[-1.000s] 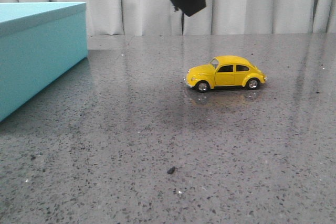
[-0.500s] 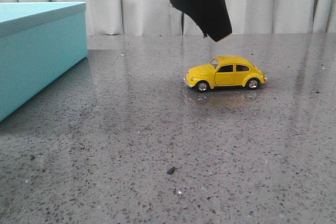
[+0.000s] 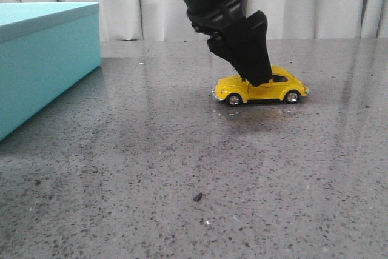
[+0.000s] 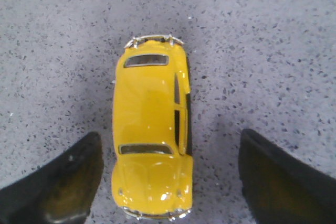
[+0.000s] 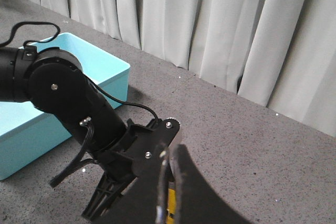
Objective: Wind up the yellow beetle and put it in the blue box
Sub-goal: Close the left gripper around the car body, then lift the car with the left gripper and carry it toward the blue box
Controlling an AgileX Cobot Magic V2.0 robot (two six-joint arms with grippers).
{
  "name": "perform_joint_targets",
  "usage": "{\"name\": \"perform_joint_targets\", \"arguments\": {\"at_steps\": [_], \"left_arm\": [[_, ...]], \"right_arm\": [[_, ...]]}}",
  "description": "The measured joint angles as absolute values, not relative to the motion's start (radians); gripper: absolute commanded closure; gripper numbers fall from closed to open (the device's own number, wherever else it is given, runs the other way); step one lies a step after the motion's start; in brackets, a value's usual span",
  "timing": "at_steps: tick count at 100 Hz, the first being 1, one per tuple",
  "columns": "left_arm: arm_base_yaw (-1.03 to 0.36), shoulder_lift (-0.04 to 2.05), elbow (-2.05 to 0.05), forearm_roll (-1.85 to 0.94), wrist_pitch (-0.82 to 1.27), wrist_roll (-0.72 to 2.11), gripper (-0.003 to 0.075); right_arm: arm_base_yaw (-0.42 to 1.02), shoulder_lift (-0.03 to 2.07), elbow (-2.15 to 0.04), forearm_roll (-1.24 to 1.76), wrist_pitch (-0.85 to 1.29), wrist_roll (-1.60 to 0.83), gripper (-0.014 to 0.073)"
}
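The yellow beetle (image 3: pixel 234 88) stands on its wheels on the grey speckled table, right of centre, nose toward the left. My left gripper (image 3: pixel 257 76) is low over it, one black finger in front of its roof. In the left wrist view the beetle (image 4: pixel 149 129) lies between the two fingers (image 4: pixel 68 182), apart from both; the left gripper (image 4: pixel 168 182) is open. The blue box (image 3: pixel 42 59) stands at the far left with no lid on. My right gripper (image 5: pixel 170 153) is shut and empty, held high; a sliver of the beetle (image 5: pixel 170 203) shows behind it.
A white curtain (image 3: pixel 315 4) hangs behind the table. A small dark speck (image 3: pixel 197 197) lies on the table near the front. In the right wrist view the left arm (image 5: pixel 58 87) reaches down past the blue box (image 5: pixel 31 129).
My left gripper has come down from the top of the front view to the beetle, now straddling it. The beetle and the box have not moved.
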State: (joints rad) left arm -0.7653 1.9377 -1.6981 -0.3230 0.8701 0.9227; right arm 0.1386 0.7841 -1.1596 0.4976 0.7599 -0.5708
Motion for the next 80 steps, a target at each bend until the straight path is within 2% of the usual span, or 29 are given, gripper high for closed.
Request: {"name": "perform_joint_targets", "arguments": {"at_steps": [80], "left_arm": [[-0.763, 2.016, -1.698, -0.338, 0.825, 0.923, 0.0212]], "right_arm": [[0.139, 0.784, -1.16, 0.498, 0.758, -0.571, 0.0639]]}}
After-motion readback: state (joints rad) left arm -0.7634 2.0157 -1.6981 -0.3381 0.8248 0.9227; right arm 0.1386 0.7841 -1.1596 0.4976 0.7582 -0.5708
